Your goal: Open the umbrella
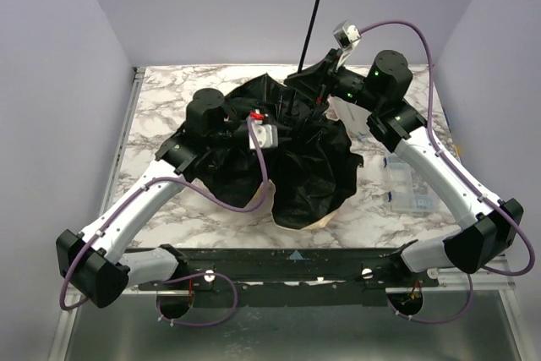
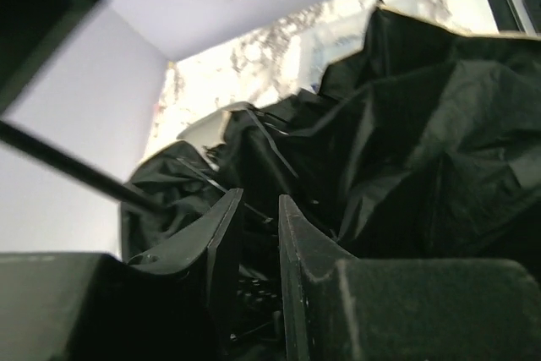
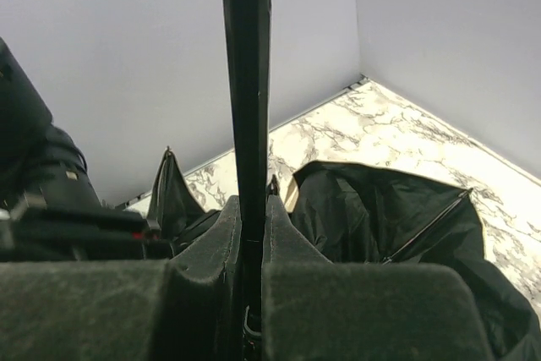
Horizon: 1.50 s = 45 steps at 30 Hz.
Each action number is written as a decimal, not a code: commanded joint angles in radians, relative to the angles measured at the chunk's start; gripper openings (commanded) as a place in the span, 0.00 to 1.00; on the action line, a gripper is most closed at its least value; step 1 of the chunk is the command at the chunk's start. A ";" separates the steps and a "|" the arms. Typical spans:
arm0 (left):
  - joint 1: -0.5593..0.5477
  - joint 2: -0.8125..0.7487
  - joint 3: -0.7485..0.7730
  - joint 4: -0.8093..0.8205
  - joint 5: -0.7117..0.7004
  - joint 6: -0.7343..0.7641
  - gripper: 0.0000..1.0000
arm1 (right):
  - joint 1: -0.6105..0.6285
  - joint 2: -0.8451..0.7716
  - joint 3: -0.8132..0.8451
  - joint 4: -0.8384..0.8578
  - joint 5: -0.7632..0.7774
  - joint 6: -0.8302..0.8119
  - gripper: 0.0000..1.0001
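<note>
At the centre the left claw sits in the folds of the umbrella hanging crumpled above mid-tabletop, jaws nearly together, hold impossible to tell, while the right claw clamps the shaft pointing to twelve o'clock: the spreading step, and it probably calls for pushing the canopy up that shaft.

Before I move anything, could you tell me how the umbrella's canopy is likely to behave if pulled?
The canopy would probably be floppy: it hangs crumpled in loose folds around the shaft. Its thin ribs look apt to bend or snag. The shaft seems stiff, clamped straight in the right gripper.
</note>
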 commanded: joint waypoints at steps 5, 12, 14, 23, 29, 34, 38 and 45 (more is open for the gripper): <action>-0.113 0.019 -0.025 -0.279 0.045 0.322 0.29 | -0.003 0.012 0.051 0.096 0.085 -0.002 0.00; -0.165 -0.020 -0.110 -0.394 -0.016 0.476 0.47 | -0.004 0.027 0.079 0.095 0.265 -0.056 0.00; -0.167 -0.032 -0.118 -0.355 -0.057 0.452 0.49 | -0.002 0.029 0.075 0.094 0.281 -0.064 0.00; -0.173 -0.042 -0.051 0.062 -0.334 0.132 0.51 | 0.047 -0.005 -0.008 0.080 0.381 -0.114 0.00; -0.236 0.054 -0.021 0.107 -0.463 0.209 0.48 | 0.087 -0.002 -0.016 0.084 0.456 -0.136 0.00; -0.285 0.167 0.029 0.148 -0.602 0.257 0.43 | 0.110 0.001 -0.006 0.084 0.509 -0.142 0.00; -0.296 0.267 0.070 0.152 -0.681 0.295 0.41 | 0.117 -0.004 0.003 0.078 0.497 -0.130 0.00; -0.293 0.228 0.054 -0.008 -0.395 0.209 0.55 | 0.117 -0.006 0.019 0.088 0.460 -0.116 0.00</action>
